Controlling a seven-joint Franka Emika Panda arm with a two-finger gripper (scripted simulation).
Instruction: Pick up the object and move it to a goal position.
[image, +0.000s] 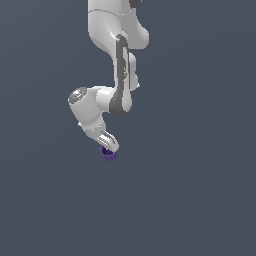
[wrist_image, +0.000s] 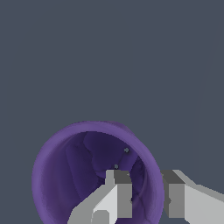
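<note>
The object (wrist_image: 65, 175) is a small dark purple cup with an open round rim, and it fills the lower part of the wrist view. One grey finger (wrist_image: 119, 192) reaches inside the rim and the other finger (wrist_image: 175, 192) sits outside it, with the cup's wall pinched between them. My gripper (wrist_image: 146, 177) is shut on that wall. In the exterior view the cup (image: 109, 154) hangs at the tip of my gripper (image: 111, 149), below the bent white arm (image: 100, 107). Only the upper rim of the cup there is hidden by the fingers.
A plain dark grey-blue surface surrounds the arm in both views. No goal marker or other object shows.
</note>
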